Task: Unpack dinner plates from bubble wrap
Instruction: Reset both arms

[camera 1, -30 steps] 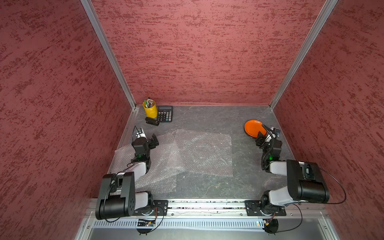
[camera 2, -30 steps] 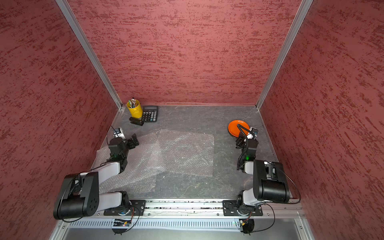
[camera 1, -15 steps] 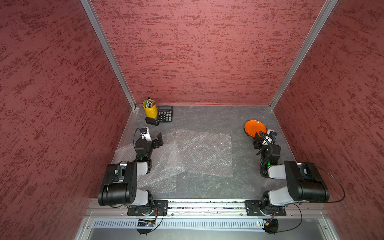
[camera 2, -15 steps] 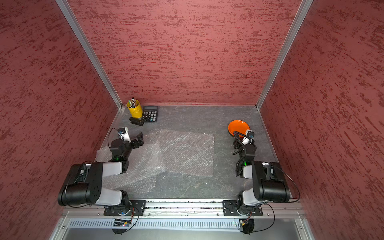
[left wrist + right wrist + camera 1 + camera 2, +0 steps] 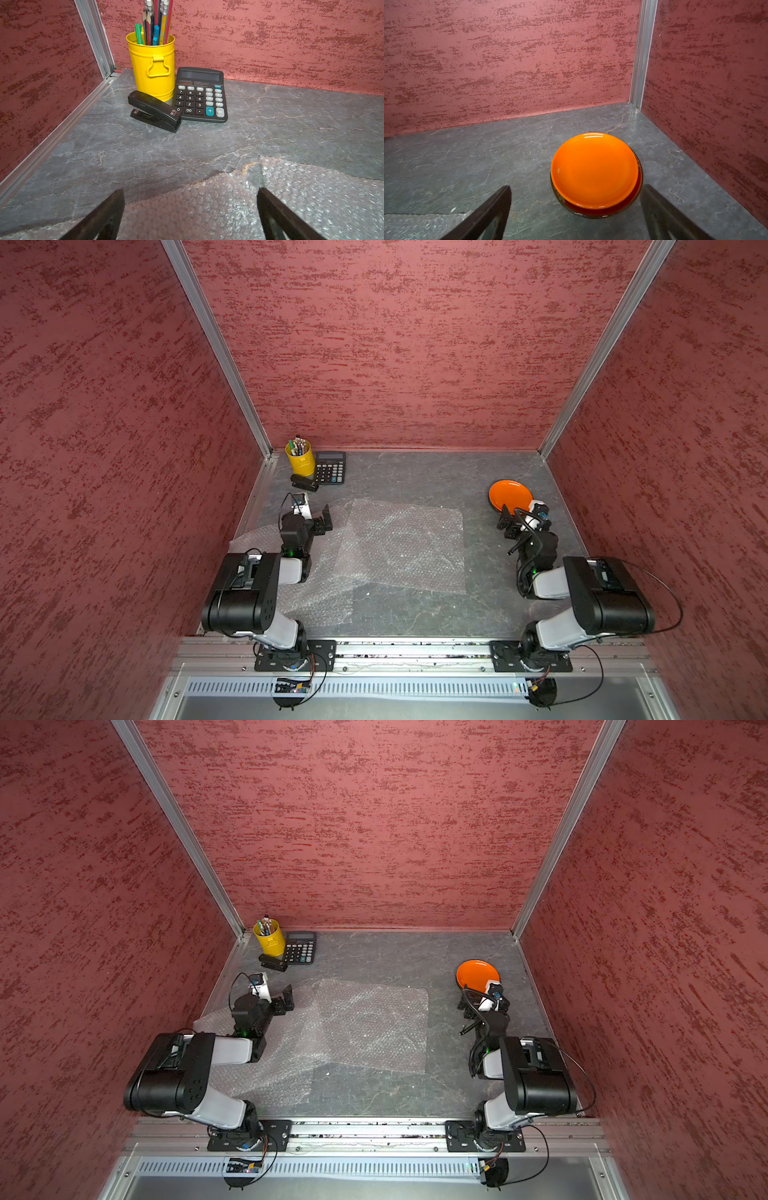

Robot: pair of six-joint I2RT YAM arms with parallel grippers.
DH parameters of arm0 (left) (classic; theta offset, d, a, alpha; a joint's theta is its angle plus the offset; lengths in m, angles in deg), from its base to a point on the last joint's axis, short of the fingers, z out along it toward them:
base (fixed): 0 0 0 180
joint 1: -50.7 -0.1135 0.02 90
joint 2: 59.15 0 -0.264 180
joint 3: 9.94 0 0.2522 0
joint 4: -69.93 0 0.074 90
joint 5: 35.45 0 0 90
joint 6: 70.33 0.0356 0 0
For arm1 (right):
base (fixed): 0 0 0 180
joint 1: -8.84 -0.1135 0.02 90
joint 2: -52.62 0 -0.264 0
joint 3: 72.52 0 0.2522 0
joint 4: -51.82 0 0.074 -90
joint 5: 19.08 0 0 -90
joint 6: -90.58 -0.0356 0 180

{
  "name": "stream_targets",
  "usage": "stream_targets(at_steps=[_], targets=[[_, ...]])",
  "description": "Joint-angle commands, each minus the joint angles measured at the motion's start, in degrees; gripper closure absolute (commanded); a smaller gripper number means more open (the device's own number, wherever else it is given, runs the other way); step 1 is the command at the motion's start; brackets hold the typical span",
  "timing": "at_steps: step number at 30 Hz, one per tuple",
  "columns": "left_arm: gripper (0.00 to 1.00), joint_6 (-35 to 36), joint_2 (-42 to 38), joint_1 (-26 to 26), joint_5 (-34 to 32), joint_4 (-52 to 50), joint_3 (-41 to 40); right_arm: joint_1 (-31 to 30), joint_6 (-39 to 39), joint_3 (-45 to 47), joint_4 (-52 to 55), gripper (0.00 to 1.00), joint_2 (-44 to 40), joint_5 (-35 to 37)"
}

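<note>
- A plain bright orange round plate [image 5: 593, 170] lies face up on top of a stack, near the far right corner of the grey tabletop [image 5: 415, 477].
- Beneath it, a glossy red-and-dark plate rim [image 5: 629, 205] peeks out along one side; the number of plates below cannot be told.
- Several clear whitish bubble wrap sheets [image 5: 403, 547] lie spread flat and overlapping, from the tabletop's middle toward its left side, well apart from the plates.

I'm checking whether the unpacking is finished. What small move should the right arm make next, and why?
Probably draw the right tool back from the orange plate: its jaws stand open with nothing held, that plate sits stacked on a dark-rimmed plate, and the bubble wrap lies flat and spread.
</note>
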Motion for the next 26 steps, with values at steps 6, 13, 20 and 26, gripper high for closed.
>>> stream_targets(at_steps=[6, 13, 20, 26], targets=[[0.0, -0.26, 0.14, -0.37, -0.87, 1.64, 0.48, -0.5, 0.51, 0.33, -3.44, 0.01, 0.38, 1.88], [0.0, -0.25, 0.14, -0.32, -0.95, 1.65, 0.49, -0.51, 0.58, 0.29, -3.52, 0.01, 0.41, 1.86], [0.0, -0.52, 0.11, -0.61, -0.28, 1.28, 0.67, -0.52, 0.51, 0.27, -3.47, 0.01, 0.43, 1.87], [0.0, -0.27, 0.14, -0.34, -0.64, 1.55, 0.56, -0.53, 0.5, 0.52, -3.72, 0.01, 0.35, 1.74]])
